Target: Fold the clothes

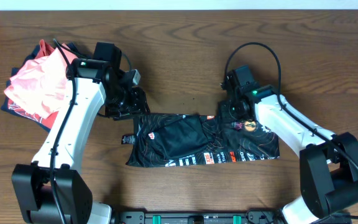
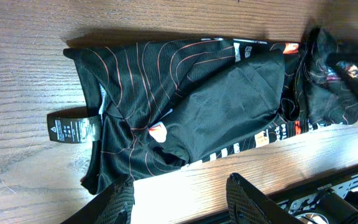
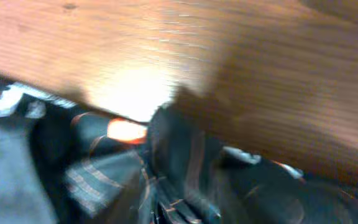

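The black jersey (image 1: 191, 140) with thin orange lines and white lettering lies partly folded across the middle of the table. It fills the left wrist view (image 2: 185, 106), with its label tag (image 2: 73, 129) sticking out at one edge. My left gripper (image 1: 129, 107) hangs open and empty over the jersey's far left corner, its fingers (image 2: 182, 204) over bare wood. My right gripper (image 1: 232, 115) is down on the jersey's far right part, opening at a bunched-up fold of the fabric (image 3: 185, 162). The right wrist view is blurred and the fingers are buried in cloth.
A pile of salmon-pink, red and navy folded garments (image 1: 39, 81) lies at the far left of the table. A black rail (image 1: 191, 216) runs along the table's front edge, also in the left wrist view (image 2: 328, 186).
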Motion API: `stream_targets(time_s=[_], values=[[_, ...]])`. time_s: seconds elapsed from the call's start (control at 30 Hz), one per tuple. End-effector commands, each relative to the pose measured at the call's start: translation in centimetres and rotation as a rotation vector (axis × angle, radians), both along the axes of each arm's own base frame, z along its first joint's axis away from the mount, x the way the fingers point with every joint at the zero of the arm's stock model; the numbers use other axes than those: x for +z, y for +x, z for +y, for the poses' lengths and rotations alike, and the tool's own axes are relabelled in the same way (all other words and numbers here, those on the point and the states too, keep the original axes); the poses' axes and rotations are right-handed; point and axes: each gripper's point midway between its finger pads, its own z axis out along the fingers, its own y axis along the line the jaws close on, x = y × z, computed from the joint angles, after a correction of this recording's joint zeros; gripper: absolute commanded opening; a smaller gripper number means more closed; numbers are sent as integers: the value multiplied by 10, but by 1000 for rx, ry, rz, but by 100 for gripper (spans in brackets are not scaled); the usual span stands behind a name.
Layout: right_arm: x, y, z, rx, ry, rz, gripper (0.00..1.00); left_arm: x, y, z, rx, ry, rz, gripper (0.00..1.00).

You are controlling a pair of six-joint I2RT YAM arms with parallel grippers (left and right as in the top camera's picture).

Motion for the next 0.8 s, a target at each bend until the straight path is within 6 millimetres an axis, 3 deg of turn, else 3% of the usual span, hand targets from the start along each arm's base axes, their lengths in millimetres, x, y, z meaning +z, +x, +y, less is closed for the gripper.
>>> stream_targets(time_s=[0.0, 0.2, 0.3, 0.43, 0.67, 0.7, 0.77], values=[[5, -9, 12, 62, 49, 32, 43, 3, 2, 2, 10, 6, -11, 50], [22, -22, -33, -86, -146, 35, 46, 3, 2, 2, 10, 6, -11, 50], [27, -32, -39, -79, -167, 55, 52, 3, 2, 2, 10, 6, -11, 50], [18, -51, -38, -57, -171, 133, 52, 3, 2, 2, 10, 6, -11, 50], [-18, -71, -25, -7, -163, 204, 53, 3, 2, 2, 10, 6, -11, 50], [-23, -73, -24, -1, -163, 209, 52, 3, 2, 2, 10, 6, -11, 51], [-30, -79, -16, 38, -136, 223, 32, 3, 2, 2, 10, 6, -11, 55]])
